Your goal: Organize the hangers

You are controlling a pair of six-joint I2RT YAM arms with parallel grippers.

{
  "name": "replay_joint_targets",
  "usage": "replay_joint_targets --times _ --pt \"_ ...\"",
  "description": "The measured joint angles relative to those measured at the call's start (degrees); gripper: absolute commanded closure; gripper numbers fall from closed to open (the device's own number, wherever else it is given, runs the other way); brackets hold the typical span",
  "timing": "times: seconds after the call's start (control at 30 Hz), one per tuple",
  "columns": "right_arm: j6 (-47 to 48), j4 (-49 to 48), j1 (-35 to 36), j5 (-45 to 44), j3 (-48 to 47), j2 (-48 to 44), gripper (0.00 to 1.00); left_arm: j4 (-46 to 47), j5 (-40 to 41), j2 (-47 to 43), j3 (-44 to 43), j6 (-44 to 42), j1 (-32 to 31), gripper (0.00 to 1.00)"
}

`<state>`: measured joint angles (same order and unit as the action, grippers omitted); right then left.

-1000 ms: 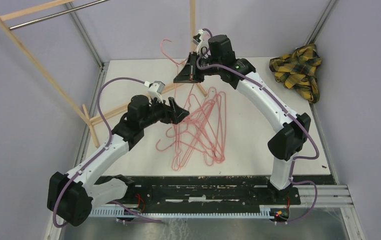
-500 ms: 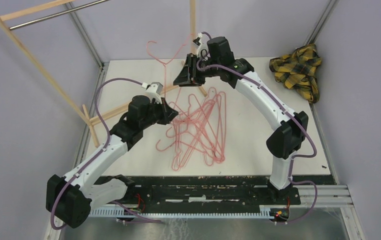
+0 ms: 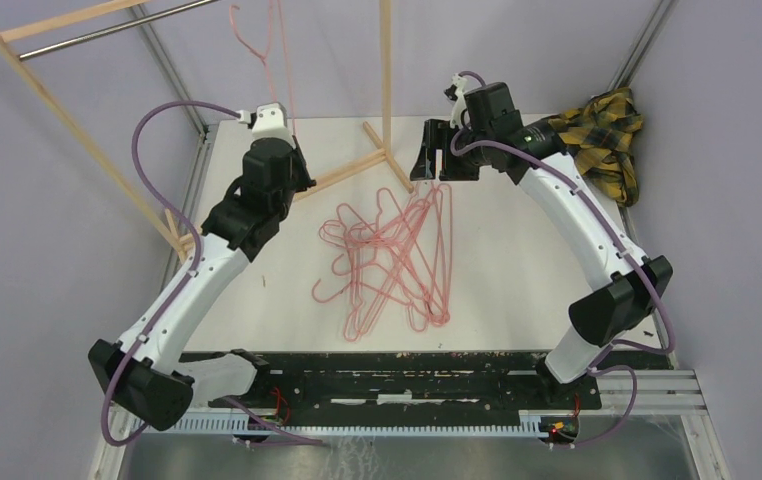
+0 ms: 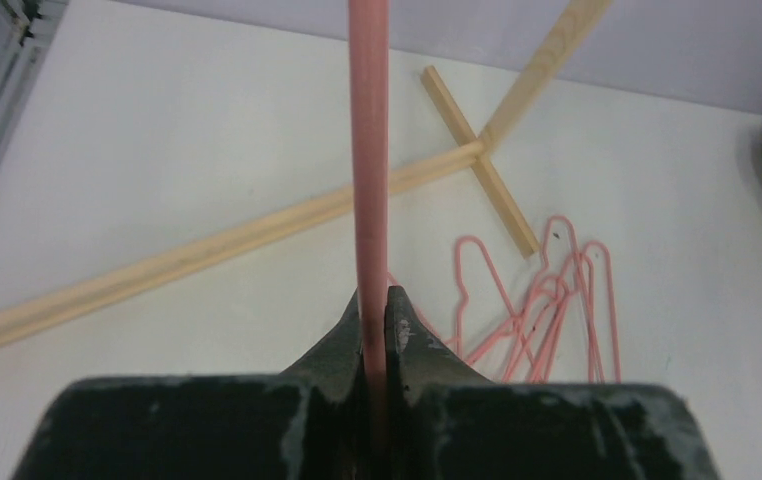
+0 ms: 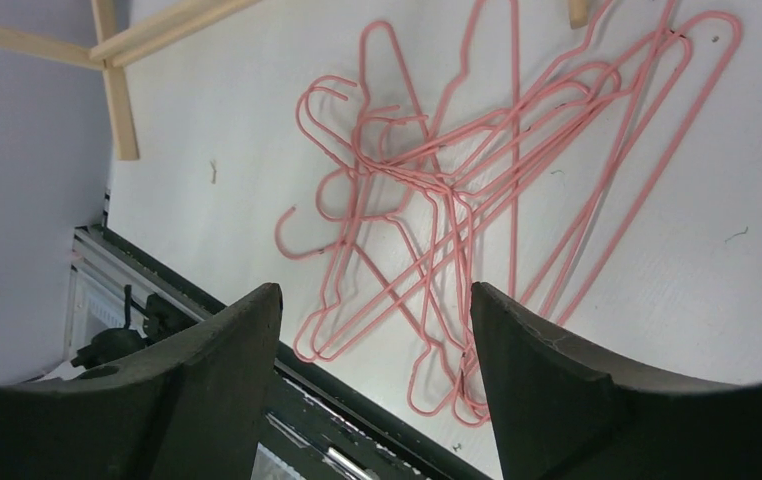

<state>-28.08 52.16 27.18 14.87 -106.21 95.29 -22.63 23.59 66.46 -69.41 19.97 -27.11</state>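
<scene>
White table, piled hangers — left end effector pinching upright hanger, hook up

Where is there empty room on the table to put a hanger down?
Bare table lies between the hanger pile and the right arm, and at the front left of the pile. The middle is crowded with hangers; the wooden rack foot crosses the back.

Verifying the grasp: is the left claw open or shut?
Shut: the left claw pinches the thin pink wire hanger with no gap.
</scene>
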Motion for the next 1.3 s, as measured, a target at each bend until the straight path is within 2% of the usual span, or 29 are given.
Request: replay_joint_targets --times 0.17,0.33,0.8,1.3 --pt "1.2 0.8 0.1 -1.0 1.7 0.3 0.23 0.8 4.6 5.9 -4.5 -1.2 0.0 0.97" --pt "1.6 1.1 -0.8 -1.4 1.8 0.3 0.24 0.1 4.8 9.5 -6.2 -1.4 0.3 0.97" --pt "1.8 0.3 -3.4 -1.2 3.6 0.3 0.24 1.5 4.8 10.7 -9.0 -1.4 1.6 0.97" --pt "1.2 0.2 -5.9 0.2 3.9 0.4 0.25 -7.1 1.0 23.4 -24.3 -1.3 3.7 0.97"
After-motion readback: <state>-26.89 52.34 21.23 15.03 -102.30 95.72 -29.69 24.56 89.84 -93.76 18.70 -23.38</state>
